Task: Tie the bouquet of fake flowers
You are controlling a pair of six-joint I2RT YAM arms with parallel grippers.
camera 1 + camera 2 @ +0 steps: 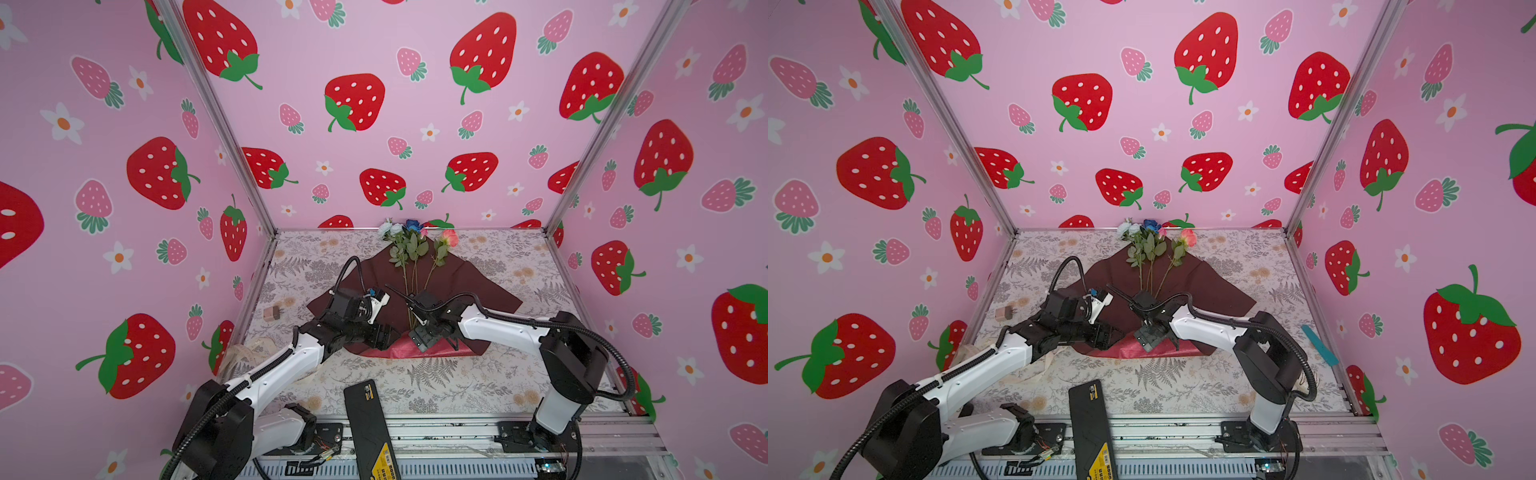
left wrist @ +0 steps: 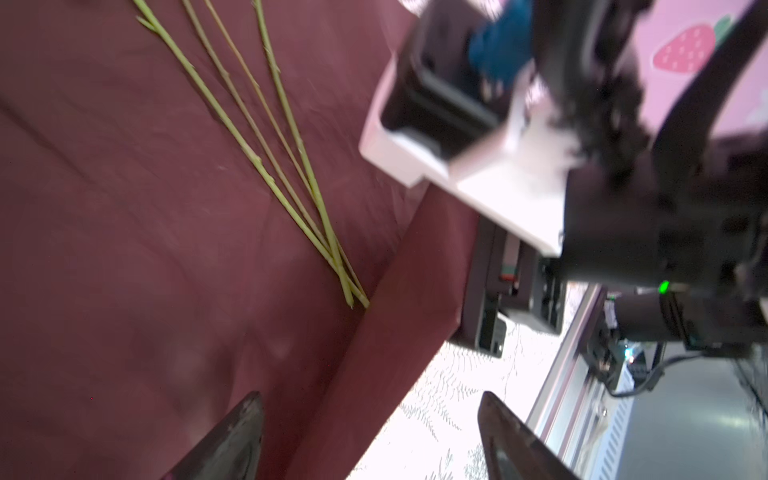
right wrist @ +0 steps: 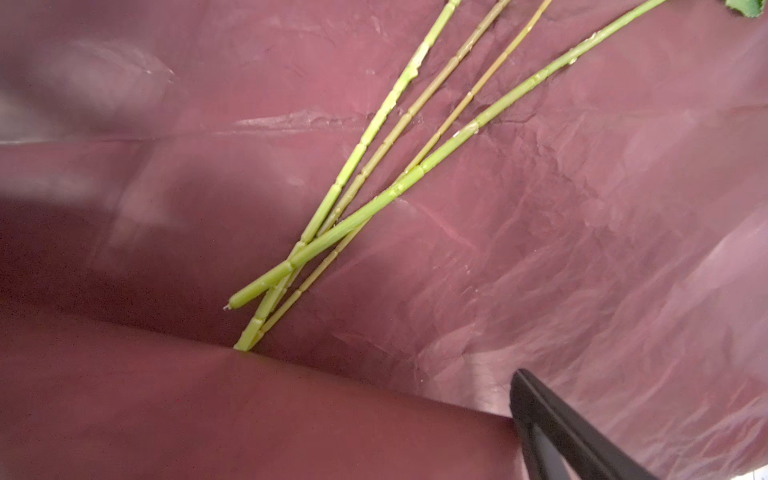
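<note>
On the floral-print worktop (image 1: 457,386), the bouquet of fake flowers (image 1: 411,249) lies at centre, blooms toward the back wall, stems on spread dark red wrapping paper (image 1: 478,286). The left gripper (image 2: 370,401) frames a folded flap between parted fingers; the right gripper (image 1: 449,340), low over the paper's near edge, has its fingers spread wide. The black device (image 1: 368,428) at the front carries a yellow label, its print too small to read. A teal strip (image 1: 1320,345) shows in a top view. Only the wrist views show the stem ends (image 3: 249,340) meeting the fold.
</note>
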